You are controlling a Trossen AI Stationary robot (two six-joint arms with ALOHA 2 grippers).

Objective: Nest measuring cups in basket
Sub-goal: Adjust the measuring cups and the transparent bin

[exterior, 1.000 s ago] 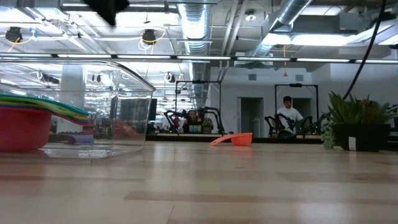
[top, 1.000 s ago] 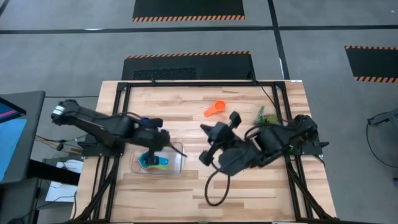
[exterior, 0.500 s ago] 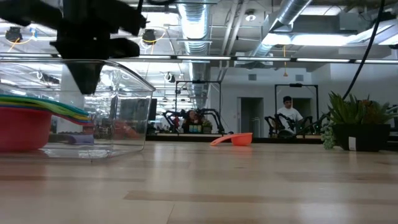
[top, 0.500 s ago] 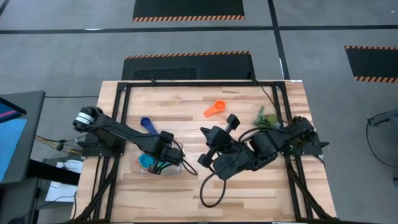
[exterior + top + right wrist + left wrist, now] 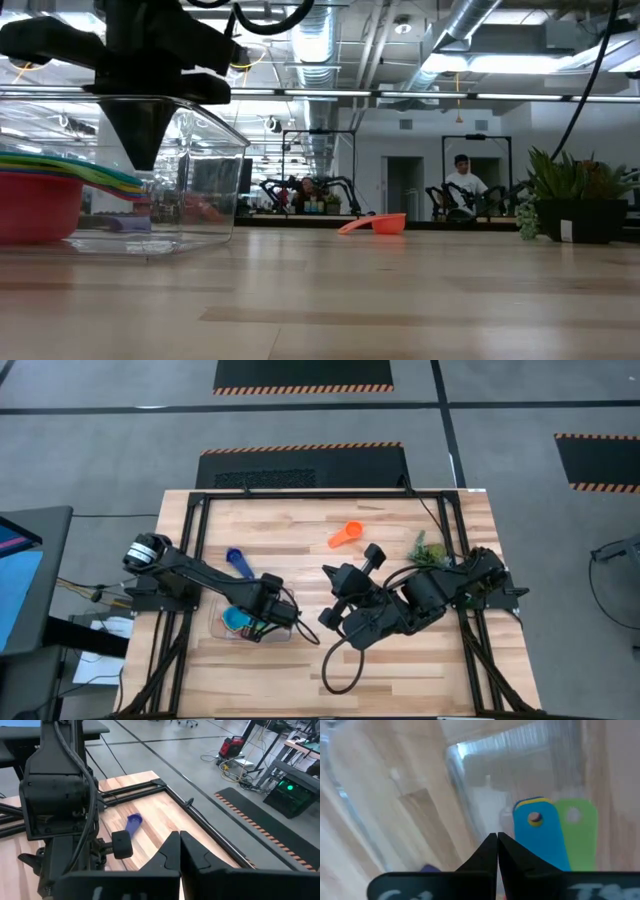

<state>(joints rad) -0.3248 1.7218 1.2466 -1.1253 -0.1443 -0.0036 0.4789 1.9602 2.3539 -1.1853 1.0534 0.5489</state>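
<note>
The clear basket [image 5: 283,628] sits left of the table's middle and holds nested measuring cups [image 5: 40,200]: red at the bottom, with the blue handle [image 5: 536,837] and green handle [image 5: 576,827] fanned out. My left gripper [image 5: 497,836] is shut. It points straight down inside the basket [image 5: 200,180], its tip [image 5: 140,160] just above the handles. Whether it touches them cannot be told. A blue cup [image 5: 237,560] and an orange cup [image 5: 345,535] lie on the table farther back. My right gripper [image 5: 179,840] is shut and held high over the table's middle.
A small leafy plant [image 5: 428,547] stands at the right, behind my right arm [image 5: 420,595]. A black cable loop hangs from my right arm above the wood near the front [image 5: 340,670]. Black rails [image 5: 190,540] frame the table's sides. People sit in the room beyond the far edge [image 5: 462,185].
My left gripper has sunk from above the basket down into it, shifting a little toward the near right and rolling at the wrist. It has stayed shut. The blue cup on the table behind it now shows in full. The cups and basket have not moved.
</note>
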